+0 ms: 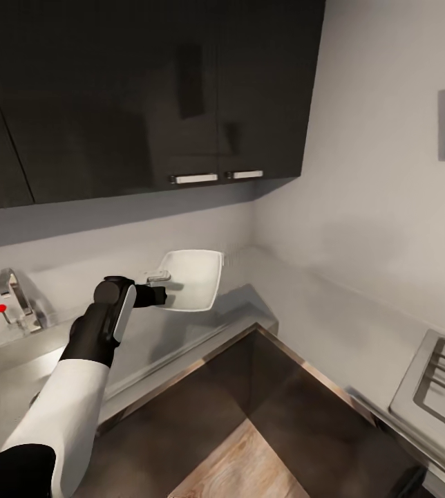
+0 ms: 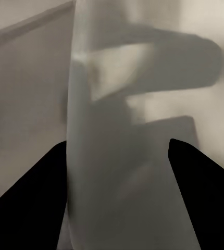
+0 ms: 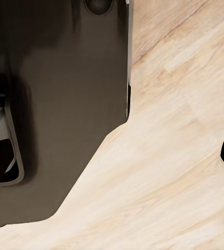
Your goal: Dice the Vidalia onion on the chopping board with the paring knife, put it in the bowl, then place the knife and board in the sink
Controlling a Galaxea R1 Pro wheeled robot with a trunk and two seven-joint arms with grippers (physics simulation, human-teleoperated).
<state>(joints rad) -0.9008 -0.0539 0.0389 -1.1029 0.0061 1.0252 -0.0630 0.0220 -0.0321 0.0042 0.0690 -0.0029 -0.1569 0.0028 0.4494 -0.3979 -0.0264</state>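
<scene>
My left claw [image 1: 159, 295], mid-frame, grips the white bowl's [image 1: 193, 277] near rim, the bowl tilted. Risk: rim slips, bowl drops onto countertop [image 1: 202, 330]. Right claw's opening: cannot tell.

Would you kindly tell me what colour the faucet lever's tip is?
Red; the lever tip shows best in the head view.

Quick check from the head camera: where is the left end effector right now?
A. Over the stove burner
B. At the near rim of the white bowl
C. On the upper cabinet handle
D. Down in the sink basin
B: in the head view the left end effector sits at the near edge of the white bowl held above the countertop.
</scene>
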